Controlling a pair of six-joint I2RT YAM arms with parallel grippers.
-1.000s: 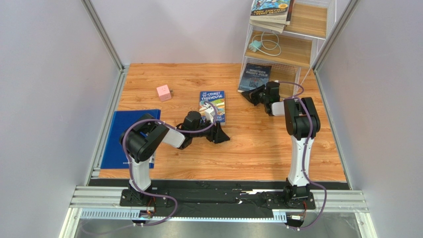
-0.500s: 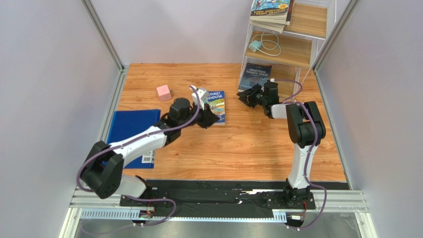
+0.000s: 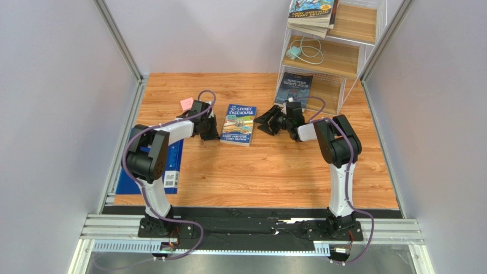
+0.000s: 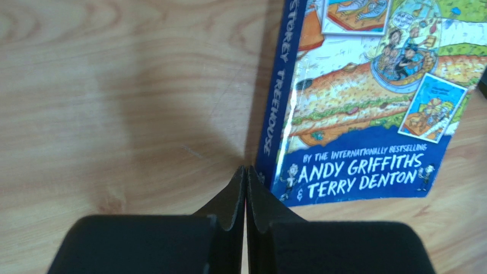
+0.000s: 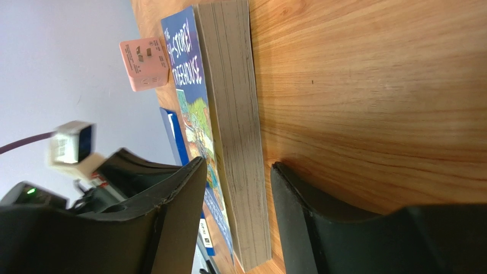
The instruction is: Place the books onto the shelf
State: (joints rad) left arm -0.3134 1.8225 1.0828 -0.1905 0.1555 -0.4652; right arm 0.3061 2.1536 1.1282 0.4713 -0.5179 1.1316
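Note:
A colourful "Storey Treehouse" book point(image 3: 238, 124) lies flat on the wooden table. My left gripper point(image 3: 212, 130) is at its left side, shut and empty, with the tips point(image 4: 246, 171) against the spine's near corner of the book point(image 4: 366, 114). My right gripper point(image 3: 264, 123) is at the book's right edge, open, and the page edge point(image 5: 234, 114) sits between its fingers point(image 5: 237, 168) with a gap on each side. The white wire shelf point(image 3: 366, 54) stands at the back right. "Nineteen Eighty-Four" point(image 3: 294, 88) leans on the lowest tier, and a stack of books point(image 3: 311, 14) lies on the top board.
A pink cube point(image 3: 186, 103) sits just behind my left gripper and also shows as a pink cube point(image 5: 144, 64) in the right wrist view. A blue folder point(image 3: 171, 168) lies at the left edge, partly under the left arm. A teal item with a white cable point(image 3: 303, 52) occupies the middle tier.
My left arm swung from the book's front round to its left side and shut. The book turned slightly and slid. My right gripper left the shelf, came to the book's right edge and opened.

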